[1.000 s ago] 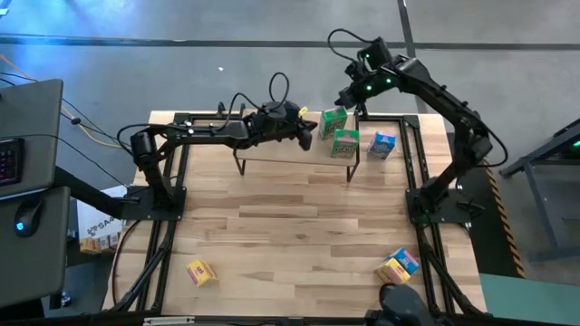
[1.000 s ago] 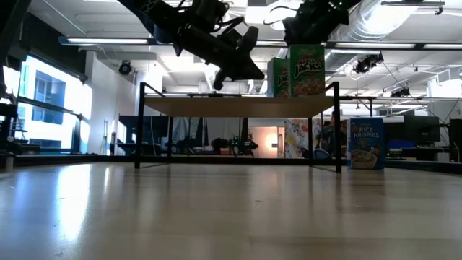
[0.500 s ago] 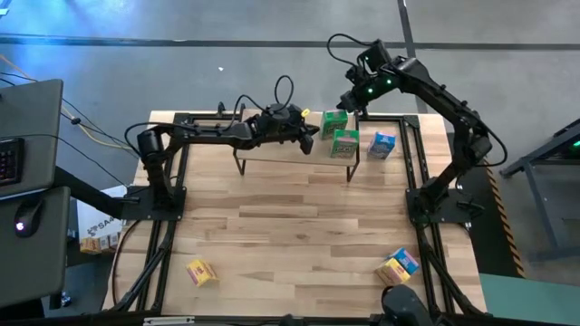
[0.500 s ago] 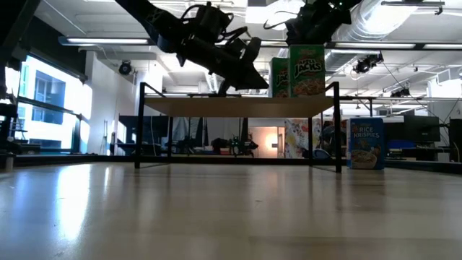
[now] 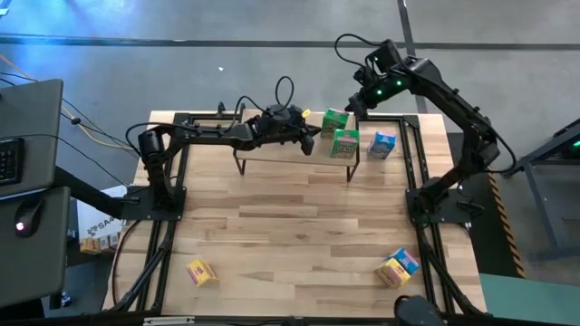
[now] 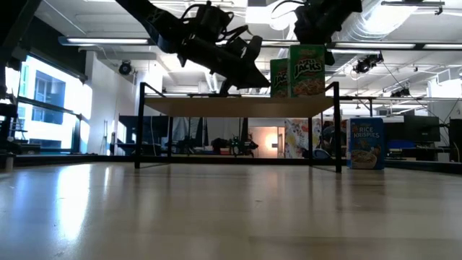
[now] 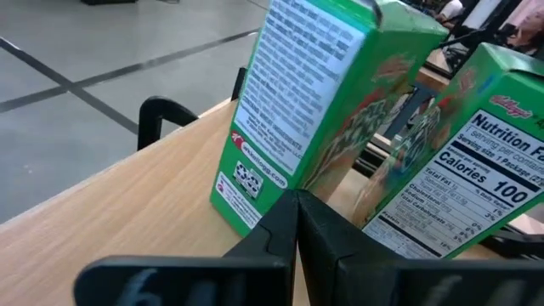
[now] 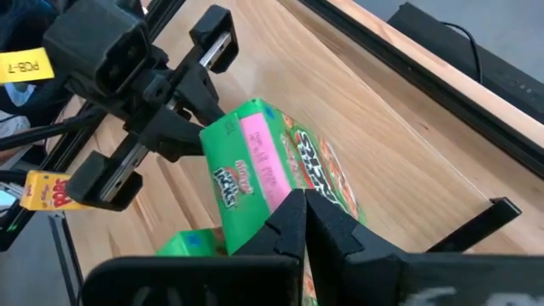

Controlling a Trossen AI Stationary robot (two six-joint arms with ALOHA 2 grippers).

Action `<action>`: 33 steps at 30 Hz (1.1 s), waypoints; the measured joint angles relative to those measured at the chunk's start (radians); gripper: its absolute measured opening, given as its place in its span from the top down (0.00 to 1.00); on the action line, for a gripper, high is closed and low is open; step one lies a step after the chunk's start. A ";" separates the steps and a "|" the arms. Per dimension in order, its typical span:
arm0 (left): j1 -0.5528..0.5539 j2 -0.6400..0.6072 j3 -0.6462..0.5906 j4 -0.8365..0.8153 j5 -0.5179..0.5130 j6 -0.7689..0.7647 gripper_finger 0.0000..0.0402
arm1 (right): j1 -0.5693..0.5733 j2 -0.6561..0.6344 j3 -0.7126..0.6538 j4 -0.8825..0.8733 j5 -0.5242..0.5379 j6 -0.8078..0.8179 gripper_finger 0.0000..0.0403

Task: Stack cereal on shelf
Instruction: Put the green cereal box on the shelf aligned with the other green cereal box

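Two green cereal boxes upright on the shelf, both grippers closed and empty

Green boxes [image 5: 334,121] and [image 5: 344,143] stand side by side at the light-wood shelf's [image 5: 272,150] right end; left gripper [image 5: 311,140] beside them, right gripper [image 5: 355,106] above, a blue box [image 5: 382,144] on the table [image 5: 290,226]

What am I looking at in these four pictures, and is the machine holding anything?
Two robot arms work at a wooden table. One camera looks down from above, one sits at table height, and one rides on each wrist. Two green boxes stand on the shelf; a blue box stands on the table beside it. Yellow boxes and another blue one lie near the front edge. The left gripper and right gripper hover by the green boxes, both shut, holding nothing.
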 joint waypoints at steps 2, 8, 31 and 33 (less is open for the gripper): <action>-0.006 0.000 0.000 0.001 0.000 0.000 1.00 | 0.000 -0.005 0.000 0.000 0.001 0.000 1.00; -0.027 0.000 0.000 0.006 0.000 0.006 1.00 | 0.000 -0.010 -0.001 -0.008 0.015 0.006 1.00; 0.044 -0.046 0.002 -0.030 -0.164 -0.060 1.00 | -0.001 -0.016 -0.001 -0.079 0.038 -0.062 1.00; 0.052 -0.027 0.000 -0.021 -0.138 -0.072 1.00 | -0.001 -0.016 -0.001 -0.084 0.060 -0.076 1.00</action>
